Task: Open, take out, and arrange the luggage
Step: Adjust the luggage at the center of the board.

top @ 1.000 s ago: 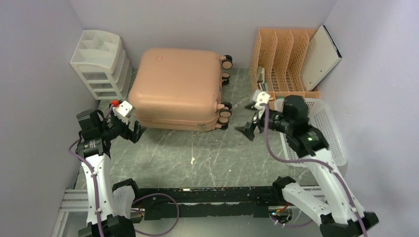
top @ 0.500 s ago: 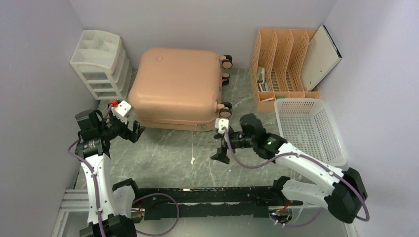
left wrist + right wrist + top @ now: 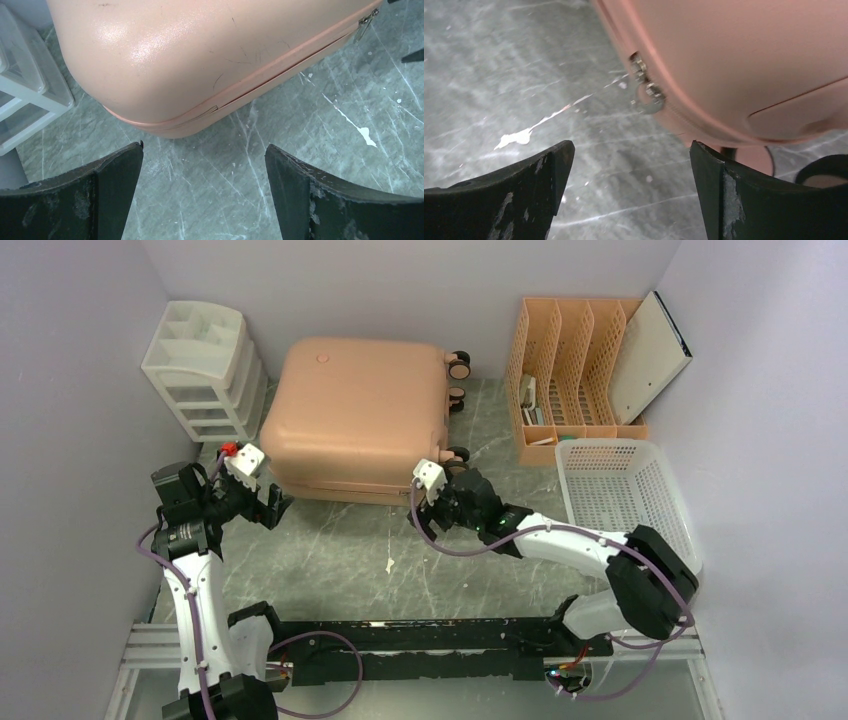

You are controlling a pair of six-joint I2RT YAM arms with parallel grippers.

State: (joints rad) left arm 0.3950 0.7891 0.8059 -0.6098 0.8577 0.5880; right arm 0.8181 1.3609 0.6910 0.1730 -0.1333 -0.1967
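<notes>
The luggage [image 3: 355, 415], a salmon-pink hard-shell suitcase, lies flat and closed at the back of the table, its black wheels [image 3: 459, 368] to the right. My left gripper [image 3: 275, 508] is held open well above the table just off its near left corner [image 3: 200, 55], nothing between the fingers [image 3: 115, 170]. My right gripper [image 3: 425, 508] is open at the near right corner. In the right wrist view the metal zipper pulls [image 3: 646, 95] hang on the shell's seam just ahead of the open gripper [image 3: 631, 147], not touched.
A white drawer unit [image 3: 205, 365] stands left of the suitcase. An orange slotted file rack [image 3: 570, 370] with a white folder [image 3: 650, 355] stands at the back right, a white mesh basket [image 3: 625, 500] in front of it. A white speck [image 3: 389, 565] marks the table.
My right arm has swung left from beside the file rack, across the table, to the suitcase's near right corner. The left arm has stayed put.
</notes>
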